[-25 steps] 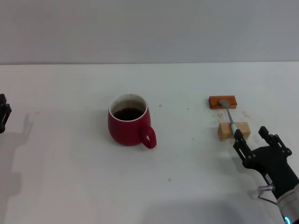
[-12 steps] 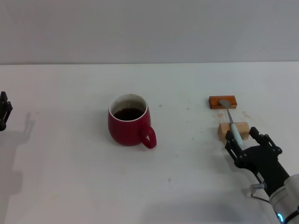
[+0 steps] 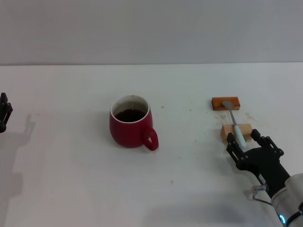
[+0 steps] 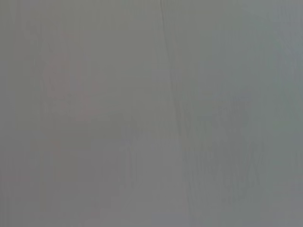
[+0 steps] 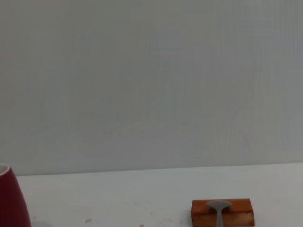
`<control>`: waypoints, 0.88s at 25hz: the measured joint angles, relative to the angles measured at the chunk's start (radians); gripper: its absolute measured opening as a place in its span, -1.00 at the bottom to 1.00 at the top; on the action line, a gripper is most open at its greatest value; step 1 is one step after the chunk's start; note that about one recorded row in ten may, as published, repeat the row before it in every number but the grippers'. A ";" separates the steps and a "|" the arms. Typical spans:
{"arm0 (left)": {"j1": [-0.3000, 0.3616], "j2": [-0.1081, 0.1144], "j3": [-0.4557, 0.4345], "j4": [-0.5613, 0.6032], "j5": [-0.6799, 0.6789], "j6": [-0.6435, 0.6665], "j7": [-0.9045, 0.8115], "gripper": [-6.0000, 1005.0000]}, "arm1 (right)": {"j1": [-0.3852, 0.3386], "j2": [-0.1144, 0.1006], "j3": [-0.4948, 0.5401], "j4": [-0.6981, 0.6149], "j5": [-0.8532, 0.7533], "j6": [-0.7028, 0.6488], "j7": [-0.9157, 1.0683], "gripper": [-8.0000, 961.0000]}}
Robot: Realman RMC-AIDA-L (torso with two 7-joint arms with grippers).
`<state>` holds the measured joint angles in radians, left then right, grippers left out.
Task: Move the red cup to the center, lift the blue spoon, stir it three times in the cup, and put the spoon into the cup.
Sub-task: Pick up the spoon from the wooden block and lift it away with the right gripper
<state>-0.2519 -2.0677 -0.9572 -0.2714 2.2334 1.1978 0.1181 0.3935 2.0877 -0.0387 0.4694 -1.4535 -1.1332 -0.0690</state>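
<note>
The red cup (image 3: 130, 122) stands left of the table's middle with dark liquid inside, its handle toward me and to the right. Its side shows at the edge of the right wrist view (image 5: 12, 198). The blue spoon (image 3: 235, 124) lies with its grey bowl on an orange-brown block (image 3: 226, 103) and its pale blue handle on a tan block (image 3: 236, 132). My right gripper (image 3: 242, 136) is open, and its fingers stand on either side of the near end of the spoon's handle. My left gripper (image 3: 4, 113) is parked at the far left edge.
The white table (image 3: 189, 179) runs back to a grey wall. The right wrist view shows the orange-brown block (image 5: 222, 213) with the spoon's bowl (image 5: 218, 206) on it. The left wrist view shows only plain grey.
My right gripper has moved a little left, from just right of the tan block to around the near end of the spoon's handle. The cup, the spoon and my left arm have not moved.
</note>
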 joint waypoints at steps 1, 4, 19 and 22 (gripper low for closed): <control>0.000 0.000 0.000 0.000 0.000 0.000 0.000 0.66 | 0.001 0.000 0.000 0.000 0.000 0.001 0.000 0.37; 0.000 0.000 0.000 0.000 0.000 -0.001 0.000 0.66 | 0.001 0.000 0.003 0.000 0.001 0.001 0.000 0.37; 0.000 0.000 0.000 0.000 0.000 -0.001 0.000 0.66 | 0.002 0.000 0.003 0.000 0.000 0.014 0.000 0.37; 0.000 0.000 0.000 0.000 0.000 -0.001 0.000 0.66 | 0.002 0.000 0.003 0.000 -0.001 0.014 0.000 0.37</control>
<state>-0.2515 -2.0678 -0.9572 -0.2715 2.2334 1.1964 0.1181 0.3958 2.0877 -0.0353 0.4694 -1.4543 -1.1187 -0.0690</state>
